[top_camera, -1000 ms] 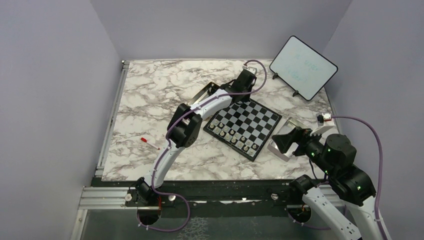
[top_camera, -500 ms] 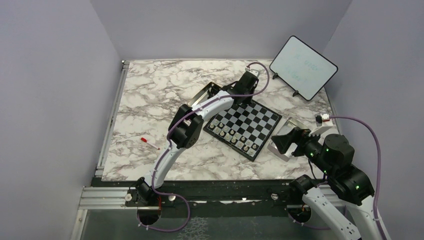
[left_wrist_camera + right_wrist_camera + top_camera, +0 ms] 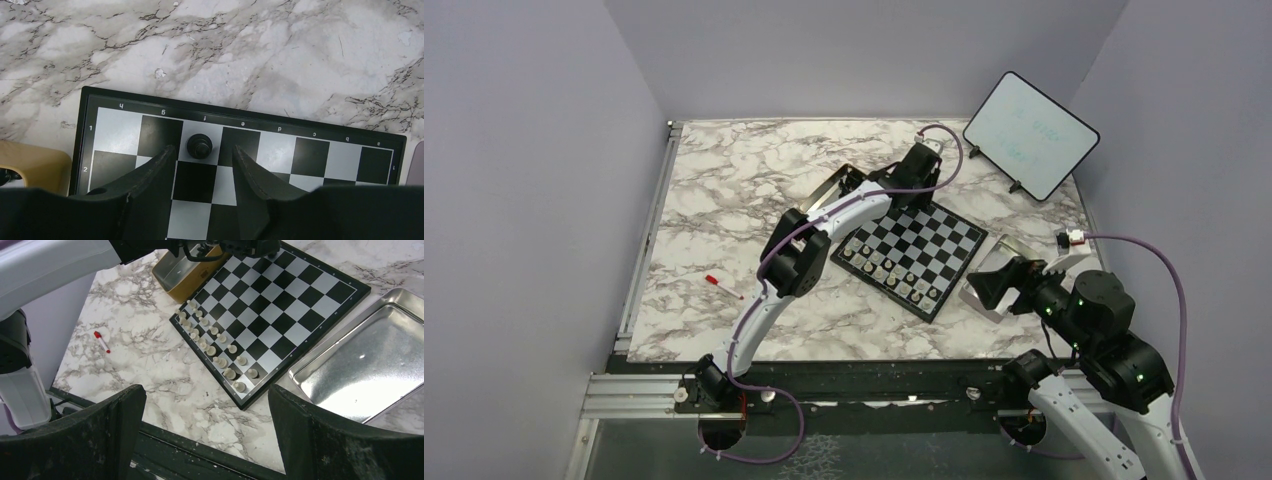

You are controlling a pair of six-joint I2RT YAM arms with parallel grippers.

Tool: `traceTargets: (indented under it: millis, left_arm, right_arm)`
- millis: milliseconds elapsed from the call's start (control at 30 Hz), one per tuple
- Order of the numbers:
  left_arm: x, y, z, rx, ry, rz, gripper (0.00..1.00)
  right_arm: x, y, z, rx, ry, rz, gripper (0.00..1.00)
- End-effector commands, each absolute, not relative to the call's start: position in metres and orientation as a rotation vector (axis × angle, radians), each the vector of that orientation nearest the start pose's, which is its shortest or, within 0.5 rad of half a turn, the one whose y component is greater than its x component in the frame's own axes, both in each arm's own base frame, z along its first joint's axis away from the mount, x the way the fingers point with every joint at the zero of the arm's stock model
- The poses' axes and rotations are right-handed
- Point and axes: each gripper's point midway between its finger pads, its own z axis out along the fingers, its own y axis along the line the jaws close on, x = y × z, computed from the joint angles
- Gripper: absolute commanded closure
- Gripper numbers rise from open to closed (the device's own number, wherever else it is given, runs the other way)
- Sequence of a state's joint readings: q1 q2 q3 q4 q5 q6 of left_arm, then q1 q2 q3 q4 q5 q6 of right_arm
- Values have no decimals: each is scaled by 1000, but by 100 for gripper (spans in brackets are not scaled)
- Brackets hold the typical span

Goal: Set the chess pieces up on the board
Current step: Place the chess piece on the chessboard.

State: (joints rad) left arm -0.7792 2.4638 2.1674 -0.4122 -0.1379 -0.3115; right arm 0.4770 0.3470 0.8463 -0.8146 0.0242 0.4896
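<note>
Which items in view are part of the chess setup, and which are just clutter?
Job: board; black piece on its edge row; pale pieces in two rows; left claw, open; gold tin, possibly the pieces' box.
Lying about: red pen; white tablet; silver tray.

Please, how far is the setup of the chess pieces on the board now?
Done: the pale pieces stand in two rows along one edge of the board. In hand: one black piece stands in the opposite edge row, between the open fingers of the left gripper, apparently untouched. Left: the rest of the black side; the other squares visible in that row are bare. The right gripper hangs open and empty.
</note>
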Motion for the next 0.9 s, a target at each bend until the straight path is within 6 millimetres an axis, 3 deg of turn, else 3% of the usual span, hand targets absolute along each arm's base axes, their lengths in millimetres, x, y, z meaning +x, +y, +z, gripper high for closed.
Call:
traceTargets:
  millis: [0, 300, 467, 567, 700, 867]
  left_arm:
    - [460, -445, 136, 449, 2182, -478, 53]
    - [463, -408, 162, 355, 2198, -478, 53]
    - [470, -370, 164, 306, 2213, -385, 54]
    - [472, -352, 169, 320, 2213, -362, 64]
    - [480, -317, 174, 278, 2208, -255, 64]
    - [489, -277, 163, 203, 2252, -195, 64]
  right_arm:
    - [154, 101, 260, 2, 1928, 651, 3]
    - [154, 107, 256, -24, 1957, 668, 3]
    - [155, 107, 255, -18, 1964, 662, 3]
    - [156, 106, 254, -8, 1968, 656, 3]
    - [157, 106, 254, -5, 1974, 651, 3]
    - [158, 106, 252, -6, 1993, 644, 4]
